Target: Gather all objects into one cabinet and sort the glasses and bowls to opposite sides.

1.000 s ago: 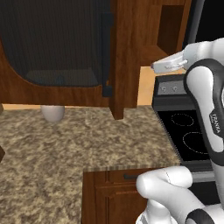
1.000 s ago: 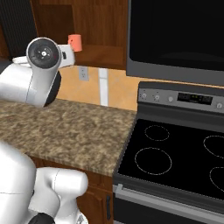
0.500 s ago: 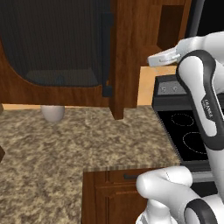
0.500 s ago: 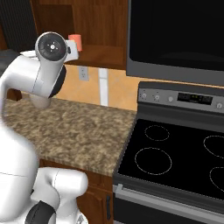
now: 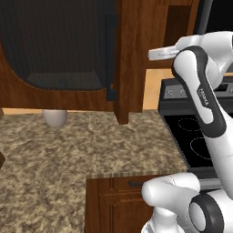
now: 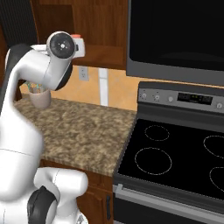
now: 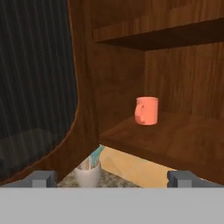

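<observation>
An orange-red cup with a handle stands upright on the lower board of the open wooden cabinet, under its one shelf. My gripper is open, nothing between its fingertips, and it faces the cup from a short way off, outside the cabinet front. The cup's rim peeks out behind my wrist. The dark mesh door with its black handle hangs open to the left. A small whitish rounded vessel sits on the counter below the door.
A cream utensil holder with utensils stands on the speckled counter under the cabinet. A black stove lies to the right, with a dark microwave above it. Base cabinets sit below the counter.
My arm has swung the hand up and closer to the open cabinet with the orange-red cup. The jaws stay open. Nothing else has moved.
</observation>
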Robot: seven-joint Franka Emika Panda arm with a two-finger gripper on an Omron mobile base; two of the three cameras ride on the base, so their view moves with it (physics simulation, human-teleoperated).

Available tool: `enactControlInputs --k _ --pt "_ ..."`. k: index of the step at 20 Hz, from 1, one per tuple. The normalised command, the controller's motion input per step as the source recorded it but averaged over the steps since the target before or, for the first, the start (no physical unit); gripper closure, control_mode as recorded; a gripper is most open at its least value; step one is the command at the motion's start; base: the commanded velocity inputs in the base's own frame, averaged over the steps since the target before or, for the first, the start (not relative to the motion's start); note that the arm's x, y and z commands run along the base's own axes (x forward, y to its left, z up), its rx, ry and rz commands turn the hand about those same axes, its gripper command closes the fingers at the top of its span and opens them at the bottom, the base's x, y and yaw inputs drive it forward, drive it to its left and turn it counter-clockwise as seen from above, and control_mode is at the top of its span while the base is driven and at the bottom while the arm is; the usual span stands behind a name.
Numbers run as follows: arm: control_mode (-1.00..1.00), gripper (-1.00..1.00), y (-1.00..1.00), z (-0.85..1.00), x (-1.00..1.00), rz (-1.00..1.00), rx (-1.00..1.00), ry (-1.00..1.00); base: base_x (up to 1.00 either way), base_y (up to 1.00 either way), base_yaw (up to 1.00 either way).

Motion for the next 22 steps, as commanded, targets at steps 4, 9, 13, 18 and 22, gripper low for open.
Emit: enactControlInputs --k 4,9,13,18,22 --pt "-1.00 -1.00 0.10 0.01 0.39 0.02 0.01 0.04 0.00 0.00 0.00" --pt "-1.00 -1.00 0.01 0.14 0.53 -0.18 0.00 0.05 0.00 0.00 0.00" --pt "-1.00 -1.00 0.01 0.02 0.29 -0.05 0.00 0.09 0.00 0.00 0.00" --pt "-1.00 -1.00 0.00 0.02 0.41 -0.13 0.03 0.09 0.00 0.00 0.00" --pt "-1.00 -1.00 0.00 0.00 0.52 -0.02 0.05 0.13 0.00 0.00 0.00"
